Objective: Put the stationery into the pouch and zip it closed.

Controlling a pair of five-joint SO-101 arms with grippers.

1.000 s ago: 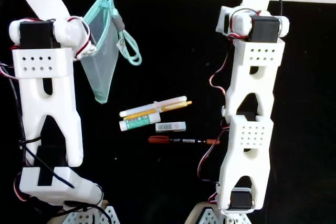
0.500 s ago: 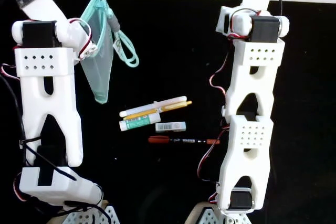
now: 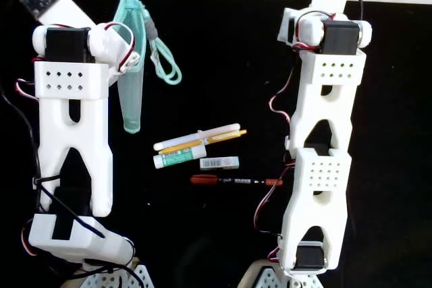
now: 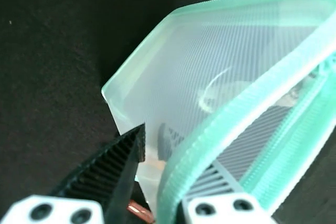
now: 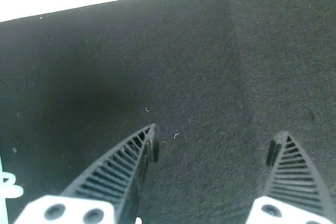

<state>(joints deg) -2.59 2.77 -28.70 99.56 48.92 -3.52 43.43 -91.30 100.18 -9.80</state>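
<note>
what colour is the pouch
The pouch is translucent mint green with a fine ribbed pattern and a solid mint edge. It shows best in the left wrist view.

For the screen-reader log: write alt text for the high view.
The left claw grips a mint mesh pouch, turned edge-on, at the left of a black table. Pens and an eraser lie clustered mid-table; the right arm stands apart.

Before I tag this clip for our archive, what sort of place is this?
Probably a robotics test bench: two white plastic robot arms stand at a black-cloth-covered table, with a small cluster of pens laid out and a translucent mint-green zip pouch held by the left gripper.
</note>
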